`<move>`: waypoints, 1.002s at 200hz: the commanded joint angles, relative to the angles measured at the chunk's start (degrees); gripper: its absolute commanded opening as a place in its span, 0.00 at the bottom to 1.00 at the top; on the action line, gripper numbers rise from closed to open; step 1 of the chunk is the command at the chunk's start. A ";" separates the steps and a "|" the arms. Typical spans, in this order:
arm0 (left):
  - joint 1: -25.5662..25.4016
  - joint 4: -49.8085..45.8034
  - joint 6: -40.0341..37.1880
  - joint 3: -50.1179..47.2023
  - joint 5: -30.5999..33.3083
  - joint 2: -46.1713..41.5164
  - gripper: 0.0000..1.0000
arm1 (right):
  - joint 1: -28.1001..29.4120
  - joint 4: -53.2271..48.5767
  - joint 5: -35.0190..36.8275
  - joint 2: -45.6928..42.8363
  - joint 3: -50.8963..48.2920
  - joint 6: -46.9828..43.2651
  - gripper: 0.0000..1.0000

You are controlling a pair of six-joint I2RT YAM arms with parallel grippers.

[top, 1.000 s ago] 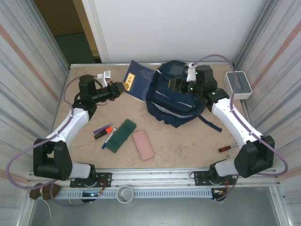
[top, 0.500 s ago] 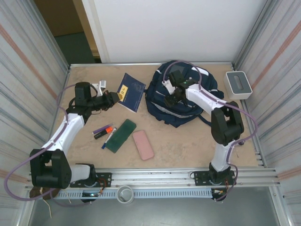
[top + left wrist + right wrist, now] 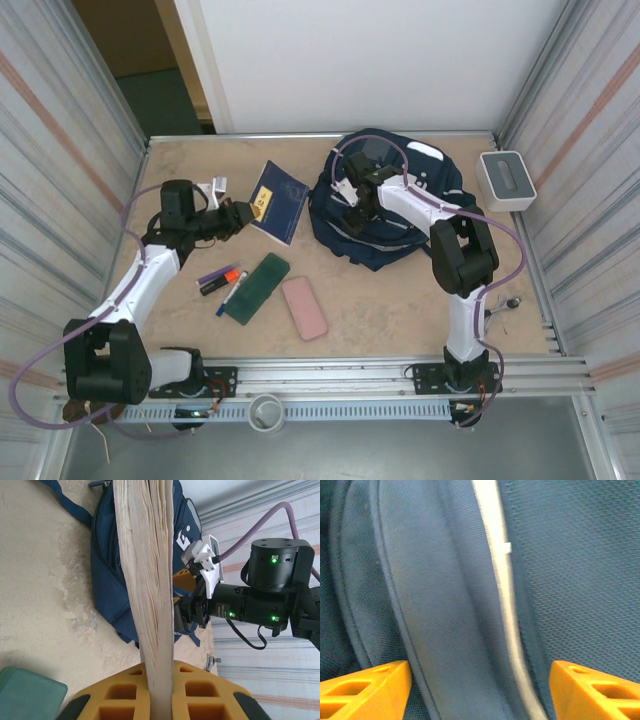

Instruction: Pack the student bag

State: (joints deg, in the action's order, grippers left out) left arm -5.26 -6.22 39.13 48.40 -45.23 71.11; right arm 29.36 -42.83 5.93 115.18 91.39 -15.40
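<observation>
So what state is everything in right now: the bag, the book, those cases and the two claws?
Bag: lying slumped; zipped or not, cannot tell.
Notebook: closed, clamped at its edge by the left gripper.
Left gripper: shut on the notebook.
Right gripper: open, over the bag.
Green case: closed, lying flat.
Pink case: closed, lying flat.

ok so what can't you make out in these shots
- Navy-blue striped fabric backpack: whether it's unzipped. Top view, right arm covers it; right wrist view, right gripper too close, blurred.
- Navy-blue notebook in left gripper: yellow cover label too small, top view; left wrist view faces page edges.
- Small object at right edge of table, top view: too small to identify.
</observation>
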 commanded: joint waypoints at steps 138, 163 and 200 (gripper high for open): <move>-6.30 -0.44 -1.63 -1.00 0.42 -2.82 0.00 | 0.81 2.40 5.56 -9.52 4.08 -2.34 0.00; -9.71 0.16 -0.83 -1.68 -0.12 -2.65 0.00 | -1.64 1.17 -0.27 -12.32 8.14 0.15 0.00; -13.86 9.61 6.46 -2.62 -3.77 1.42 0.00 | -6.11 -2.00 -8.91 -11.93 15.19 4.19 0.00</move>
State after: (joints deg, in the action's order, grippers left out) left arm -16.64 -4.03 40.88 46.24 -44.64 70.83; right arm 25.47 -45.23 5.21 105.86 101.10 -15.77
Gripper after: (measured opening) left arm 0.121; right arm 0.066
